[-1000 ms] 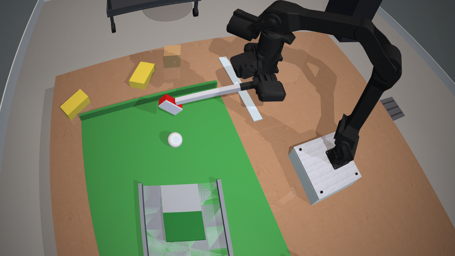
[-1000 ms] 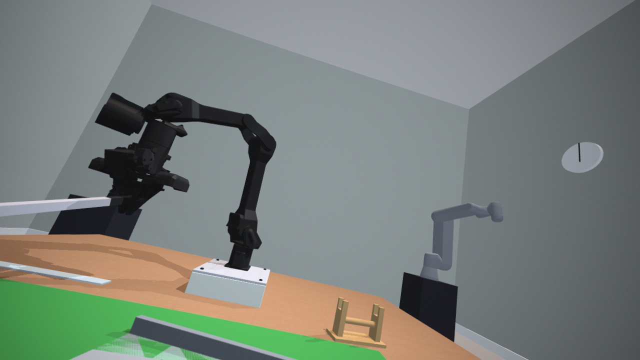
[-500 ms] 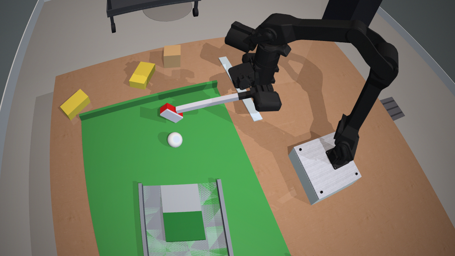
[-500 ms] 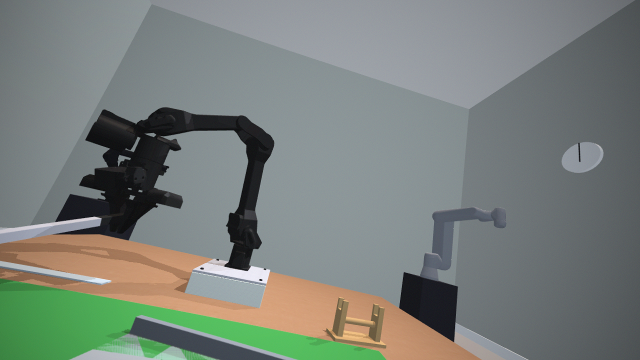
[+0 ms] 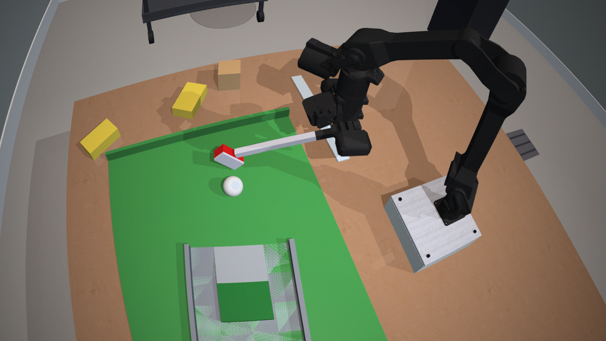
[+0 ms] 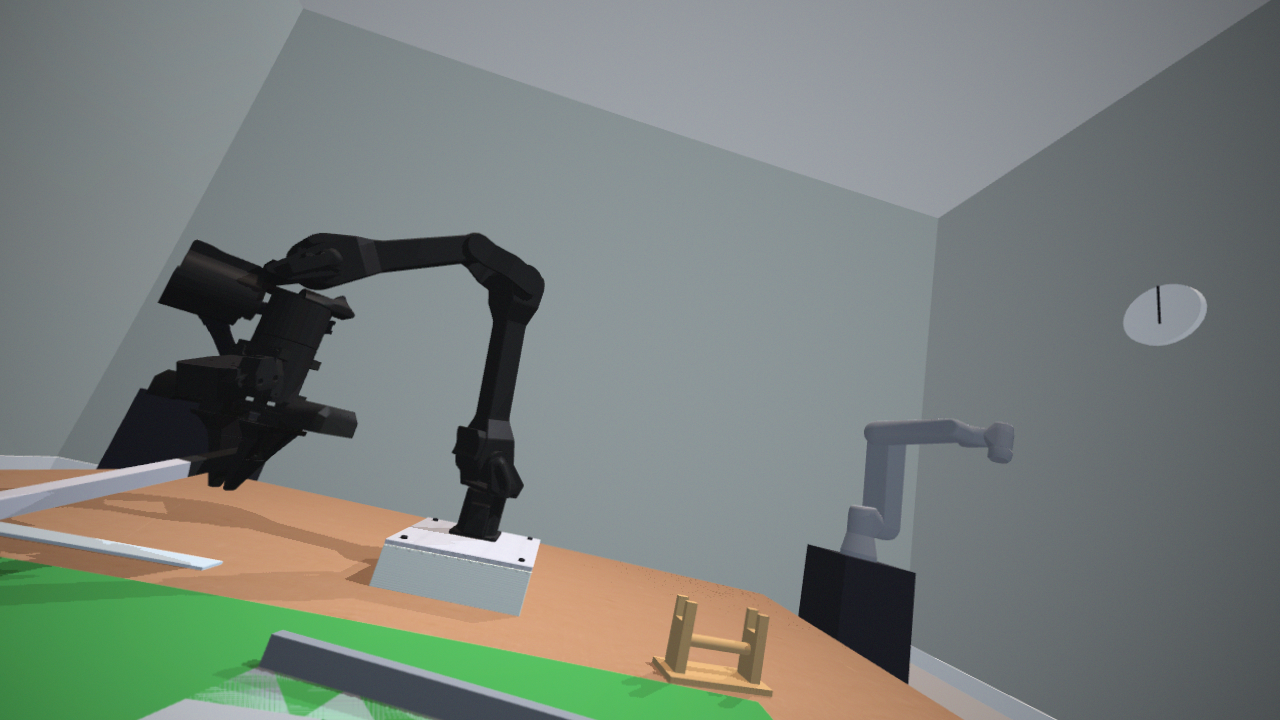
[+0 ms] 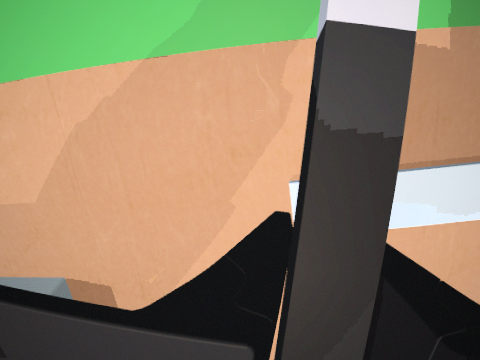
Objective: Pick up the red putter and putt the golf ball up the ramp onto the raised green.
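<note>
Top view first — what is the arm carrying?

— Matte black gripper (image 5: 331,132), fingers nearly closed and clamped on the dark grip end of the red putter (image 5: 271,146). Shaft is a square-section bar, pale grey, flat-faced, running out over the green mat (image 5: 161,220). Head is a blocky wedge: red top, light grey face. The shadow under it suggests it hangs above the mat.

— And the golf ball (image 5: 233,186)?

— Smooth white sphere, faint gloss, resting on the mat just ramp-side of the putter head. Apart from it, not touching.

— The ramp (image 5: 240,263)?

— Flat grey slab leading to the raised green (image 5: 245,300), a darker green rectangle. Grey rails run either side, with a speckled, faceted patterned surface between rail and slab.

— Anything from the wrist view?

— Grip (image 7: 347,220) fills the frame, charcoal, sharp-edged, changing to pale shaft near the top. Black finger bodies flank it low down. Wood-grain table (image 7: 167,160) beneath, with a pale blue-white strip (image 7: 440,196) crossing behind the grip.

— Other pieces on the table?

— Two yellow rectangular blocks (image 5: 189,99), (image 5: 100,138) and one tan cube (image 5: 229,74) beyond the mat's dark green back wall (image 5: 199,132). Arm's base sits on a brushed-metal plinth (image 5: 428,231) with corner holes. Exterior view shows a small wooden stand (image 6: 714,646), two uprights joined by a dowel, near the table edge.
</note>
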You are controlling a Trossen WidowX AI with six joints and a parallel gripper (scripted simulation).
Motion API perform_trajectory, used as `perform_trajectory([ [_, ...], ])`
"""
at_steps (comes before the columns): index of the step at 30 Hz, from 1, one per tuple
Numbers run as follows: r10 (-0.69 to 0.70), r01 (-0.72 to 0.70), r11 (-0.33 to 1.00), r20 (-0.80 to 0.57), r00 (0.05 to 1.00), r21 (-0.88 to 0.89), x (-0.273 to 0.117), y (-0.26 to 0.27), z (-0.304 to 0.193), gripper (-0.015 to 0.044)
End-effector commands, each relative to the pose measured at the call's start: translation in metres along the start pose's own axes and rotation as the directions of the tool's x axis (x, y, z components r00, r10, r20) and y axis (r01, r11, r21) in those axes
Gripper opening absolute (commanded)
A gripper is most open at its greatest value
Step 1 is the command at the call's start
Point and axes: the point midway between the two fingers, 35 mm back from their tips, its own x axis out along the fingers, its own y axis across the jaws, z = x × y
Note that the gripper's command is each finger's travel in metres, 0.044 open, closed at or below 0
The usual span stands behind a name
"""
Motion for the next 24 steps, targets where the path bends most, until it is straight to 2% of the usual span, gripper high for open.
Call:
perform_trajectory([
  [1,-0.004,0.004,1.000,0.004,1.000,0.004,0.005,0.000,0.000,0.0000],
  [11,0.000,0.000,1.000,0.000,1.000,0.000,0.002,-0.001,0.000,0.0000],
  [24,-0.006,0.006,1.000,0.003,1.000,0.004,0.004,-0.031,0.000,0.0000],
])
